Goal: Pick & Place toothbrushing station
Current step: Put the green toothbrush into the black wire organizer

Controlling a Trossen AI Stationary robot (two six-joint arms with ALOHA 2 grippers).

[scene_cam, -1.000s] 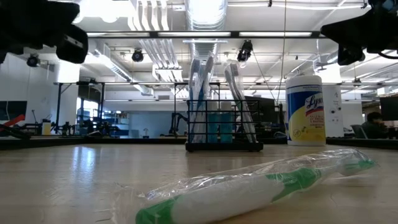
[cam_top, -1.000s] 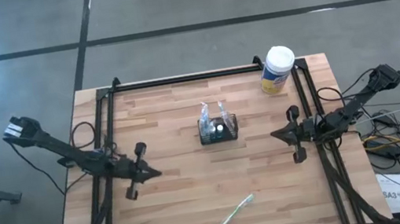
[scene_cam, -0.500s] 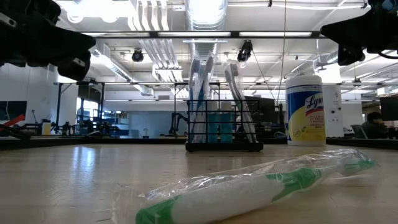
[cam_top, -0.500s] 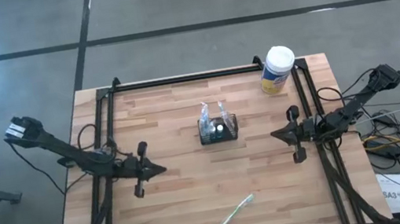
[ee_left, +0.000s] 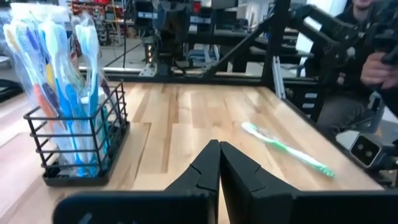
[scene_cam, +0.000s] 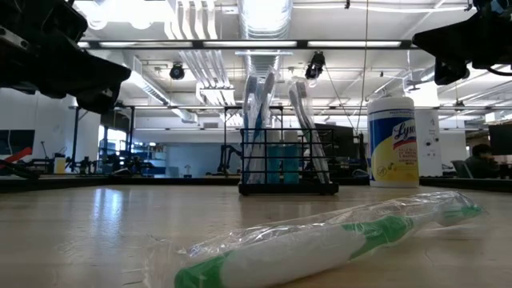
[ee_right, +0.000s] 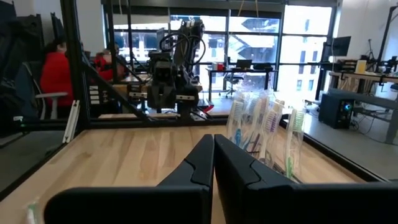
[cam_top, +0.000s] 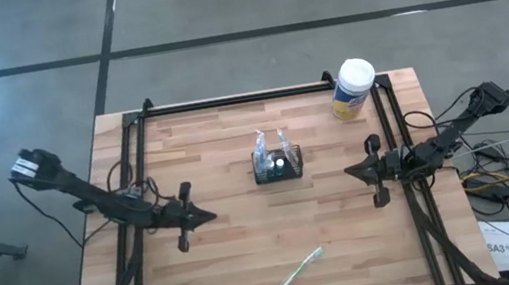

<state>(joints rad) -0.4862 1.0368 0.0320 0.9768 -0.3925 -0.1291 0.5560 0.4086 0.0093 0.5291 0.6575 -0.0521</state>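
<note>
— Standing at the table edge, what do you see of the toothbrushing station?

— It sits upright near the middle of the wooden table, a little toward the far rail. It's a small black wire holder, and wrapped toothbrushes stick up out of it, leaning slightly. Nothing is touching it.

— And the arms?

— The left gripper hovers above the boards on the left half, well apart from the holder, pointing toward the table's centre. Its fingers are pressed together and there's nothing between them. The right gripper hangs over the right side, near the rail, also aimed inward. Its fingers are closed tight too, with nothing in them.

— Anything else lying about?

— A single green-and-white toothbrush in a clear wrapper lies flat near the front edge, well apart from both grippers. A round canister with a white cap and yellow label stands at the far right corner. Beyond the table I can see a person in a red top seated at one side, and another person's hand on the other side.
</note>
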